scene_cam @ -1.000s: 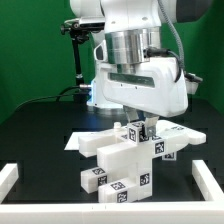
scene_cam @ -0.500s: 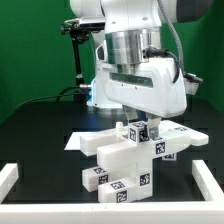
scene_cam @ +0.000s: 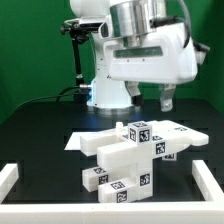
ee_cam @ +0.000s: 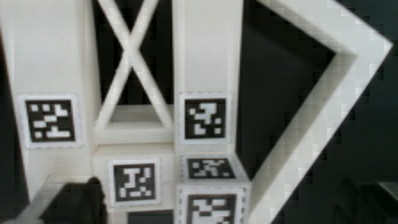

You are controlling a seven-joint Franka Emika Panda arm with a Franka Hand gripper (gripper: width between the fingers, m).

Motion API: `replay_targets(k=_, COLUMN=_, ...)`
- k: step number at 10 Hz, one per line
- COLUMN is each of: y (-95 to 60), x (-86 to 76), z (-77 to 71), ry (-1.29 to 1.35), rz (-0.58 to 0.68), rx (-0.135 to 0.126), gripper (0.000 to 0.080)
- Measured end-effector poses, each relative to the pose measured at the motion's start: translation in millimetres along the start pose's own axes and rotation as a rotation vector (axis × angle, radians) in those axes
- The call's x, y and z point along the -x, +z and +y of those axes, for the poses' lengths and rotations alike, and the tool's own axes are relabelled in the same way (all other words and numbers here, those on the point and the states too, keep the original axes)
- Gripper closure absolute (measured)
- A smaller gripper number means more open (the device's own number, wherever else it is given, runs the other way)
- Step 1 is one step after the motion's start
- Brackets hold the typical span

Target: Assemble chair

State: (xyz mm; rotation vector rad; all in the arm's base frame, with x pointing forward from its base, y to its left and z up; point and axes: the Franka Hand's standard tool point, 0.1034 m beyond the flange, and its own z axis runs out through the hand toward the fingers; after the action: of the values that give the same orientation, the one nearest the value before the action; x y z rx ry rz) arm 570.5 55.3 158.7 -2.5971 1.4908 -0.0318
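Raised off the chair (scene_cam: 130, 155), the hand (scene_cam: 148, 101) hangs open, empty; wrist view shows blurry tags close.

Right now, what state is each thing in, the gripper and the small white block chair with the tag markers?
Two-finger gripper: open, empty, raised clear above the chair.
Small white block chair with square tag markers: partly assembled, resting on the black table, nothing holding it.

- The chair (scene_cam: 130, 155) is matt white block and slab, plastic-looking, with flat printed black-and-white tags.
- The robot body (scene_cam: 150, 50) is glossy white plastic with a metallic ribbed collar.
- The table (scene_cam: 40, 125) is matt black.
- The backdrop (scene_cam: 30, 50) looks like green cloth.
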Motion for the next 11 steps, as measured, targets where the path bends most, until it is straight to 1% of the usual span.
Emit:
replay_targets(k=2, y=6.5, x=-2.3, z=2.4, ry=0.002, rz=-0.002, rx=0.009, gripper=0.0151)
replay_targets(k=5, y=6.0, x=0.4, z=2.8, ry=-0.007, rz=-0.001, rx=0.007, gripper=0.0151)
replay_targets(k=6, y=0.9, x=13.2, z=8.7, ry=-0.033, rz=0.002, rx=-0.009, gripper=0.0151)
replay_targets(k=7, y=-6.1, x=35.0, z=22.3, ry=-0.065, rz=-0.010, rx=-0.004, gripper=0.0151)
replay_targets(k=8, y=-12.4, x=49.5, z=27.4, ry=-0.115, rz=0.008, rx=0.012, gripper=0.0151)
replay_targets(k=9, y=-18.3, x=60.8, z=26.3, ry=-0.175, rz=0.026, rx=0.017, gripper=0.0151)
replay_targets(k=10, y=-16.2, x=59.1, z=27.0, ry=-0.157, rz=0.016, rx=0.014, gripper=0.0151)
replay_targets(k=11, y=-14.5, x=57.7, z=27.9, ry=-0.154, rz=0.016, rx=0.017, gripper=0.0151)
